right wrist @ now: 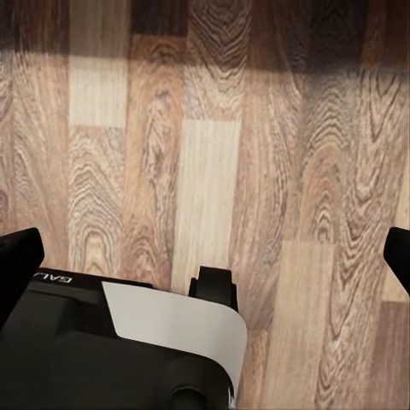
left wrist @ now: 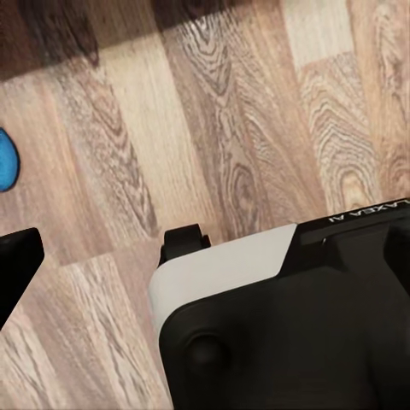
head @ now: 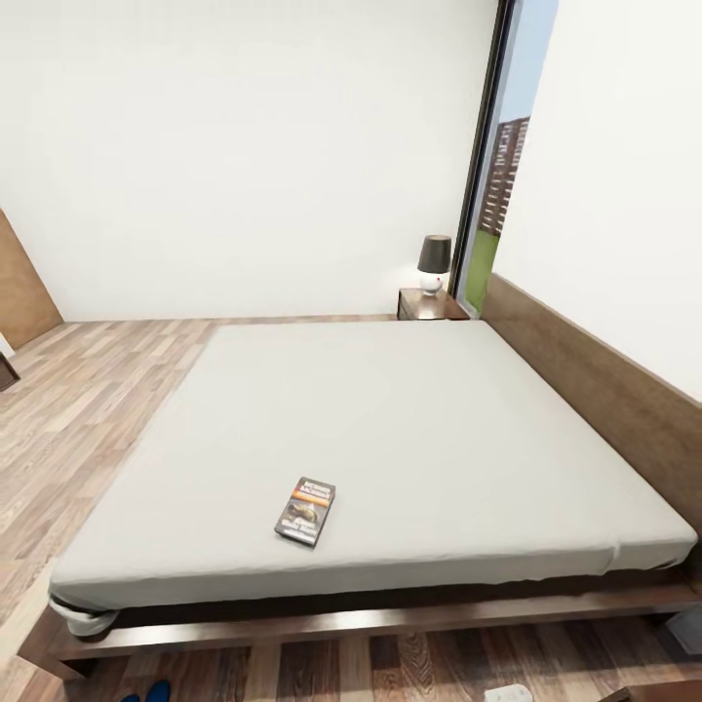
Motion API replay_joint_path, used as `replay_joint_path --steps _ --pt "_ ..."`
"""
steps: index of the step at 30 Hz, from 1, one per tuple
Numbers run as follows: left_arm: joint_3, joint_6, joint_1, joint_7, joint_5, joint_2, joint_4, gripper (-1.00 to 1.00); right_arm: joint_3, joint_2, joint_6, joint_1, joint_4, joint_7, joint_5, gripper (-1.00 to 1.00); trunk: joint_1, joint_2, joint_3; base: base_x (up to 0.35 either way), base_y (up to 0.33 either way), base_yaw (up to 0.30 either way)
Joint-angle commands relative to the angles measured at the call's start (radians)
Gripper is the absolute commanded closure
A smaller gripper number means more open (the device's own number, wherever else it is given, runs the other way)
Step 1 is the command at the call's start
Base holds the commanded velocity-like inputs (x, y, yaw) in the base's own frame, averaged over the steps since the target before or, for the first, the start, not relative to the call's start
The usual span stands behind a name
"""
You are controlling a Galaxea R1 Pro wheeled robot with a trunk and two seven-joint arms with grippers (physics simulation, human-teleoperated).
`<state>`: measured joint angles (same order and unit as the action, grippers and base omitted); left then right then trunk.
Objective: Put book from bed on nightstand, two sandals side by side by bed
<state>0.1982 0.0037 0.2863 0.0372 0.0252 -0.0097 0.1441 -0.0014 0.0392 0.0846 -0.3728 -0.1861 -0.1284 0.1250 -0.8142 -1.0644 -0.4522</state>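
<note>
1. We see the bed [head: 409,409], its grey mattress bare apart from the book [head: 305,510] lying flat toward 6 o'clock.
2. On the plank floor [head: 88,409], a blue sandal [head: 157,691] lies at 7 o'clock.

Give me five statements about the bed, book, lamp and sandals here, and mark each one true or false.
1. The book lies on the bed. True.
2. A lamp stands on the nightstand. True.
3. The book is on the nightstand. False: it is on the mattress, near the close edge.
4. The left tool holds a sandal. False: it is empty above the floor.
5. The bed's headboard is dark wood. True.
</note>
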Motion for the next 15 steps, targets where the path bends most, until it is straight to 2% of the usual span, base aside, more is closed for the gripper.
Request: replay_joint_path --steps 1,15 --pt "0.003 0.000 0.000 0.001 0.003 0.000 0.000 -1.00 -0.001 0.000 0.006 0.000 -0.003 -0.004 0.010 -1.00 0.004 0.007 0.002 0.000 0.000 0.000" --pt "0.003 0.002 0.001 0.000 0.002 -0.001 0.001 -1.00 -0.001 0.001 0.006 0.000 -0.003 -0.004 0.010 -1.00 0.058 0.105 0.046 0.000 0.000 0.000"
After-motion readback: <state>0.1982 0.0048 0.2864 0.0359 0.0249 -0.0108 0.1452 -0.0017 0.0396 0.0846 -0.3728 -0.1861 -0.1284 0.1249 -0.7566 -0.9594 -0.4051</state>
